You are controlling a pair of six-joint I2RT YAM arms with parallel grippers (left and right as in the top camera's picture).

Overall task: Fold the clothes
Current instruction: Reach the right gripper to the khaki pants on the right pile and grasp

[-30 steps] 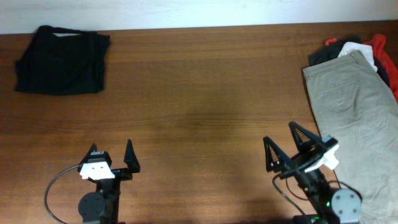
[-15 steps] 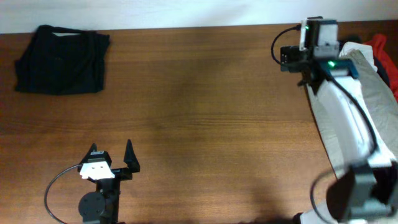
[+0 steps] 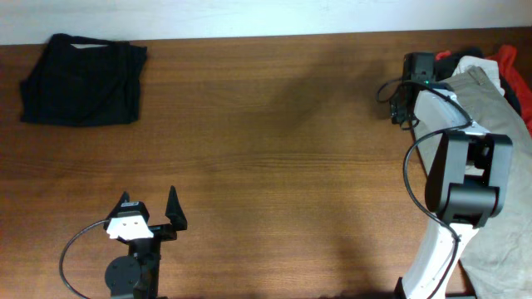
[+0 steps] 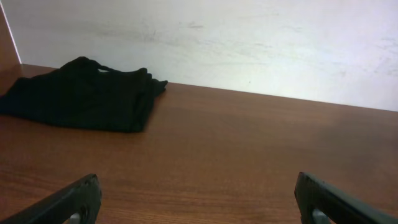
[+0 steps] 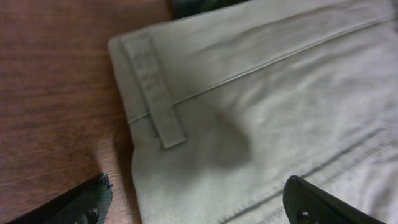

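The right claw (image 5: 198,186) stands with its fingers wide apart, one over the bare table (image 5: 56,74) and one over the cloth. Whether they touch the fabric cannot be told. Between them lies the waistband corner of the khaki trousers (image 5: 267,93): grey-beige cotton, smooth with soft wrinkles. A flat belt loop (image 5: 155,93) is stitched down near the edge and a thin seam runs across. From above, the trousers (image 3: 517,158) lie spread down the table's right side, partly under the right arm. Behind their waist, a white garment (image 3: 482,65) and a red garment (image 3: 511,62) sit bunched together. The left claw (image 3: 150,212) is also spread apart near the front edge, holding nothing. A folded black garment (image 3: 81,80) rests at the far left corner.
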